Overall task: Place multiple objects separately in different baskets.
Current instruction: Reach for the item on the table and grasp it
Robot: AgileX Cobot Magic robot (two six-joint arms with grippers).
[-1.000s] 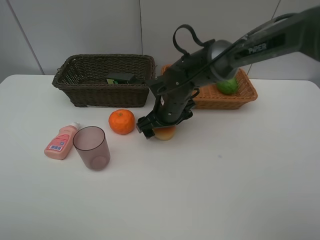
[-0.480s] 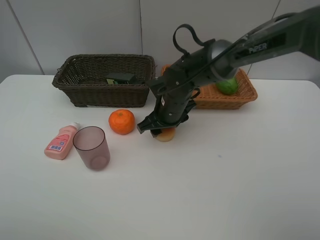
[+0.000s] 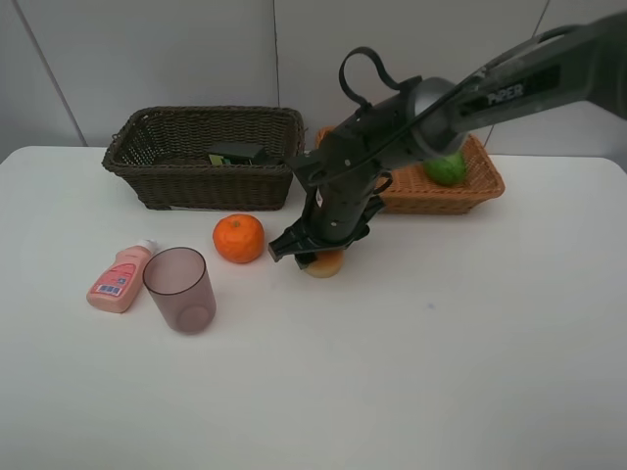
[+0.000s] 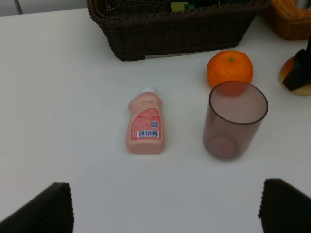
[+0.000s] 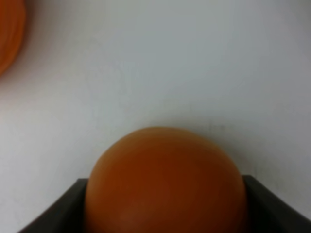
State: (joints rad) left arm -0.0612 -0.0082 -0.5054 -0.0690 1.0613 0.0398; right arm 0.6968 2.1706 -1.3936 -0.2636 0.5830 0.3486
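Right pincer (image 3: 306, 251) clamped on bread bun, low on desk (image 3: 441, 343); left pincer (image 4: 170, 206) spread wide. Risk: round bun might slip during lift and roll into mandarin (image 3: 239, 238).

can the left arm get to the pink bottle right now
Probably yes: the pink bottle lies flat in the open, clear of the cup, and the open left gripper faces it with nothing between.

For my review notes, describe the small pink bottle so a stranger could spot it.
Find the dark brown basket at the back left of the table. In front of it, furthest left, the pink bottle lies flat beside the upright mauve cup. Alone among its neighbours it is pink, labelled and white-capped; the nearby mandarin is round and orange.
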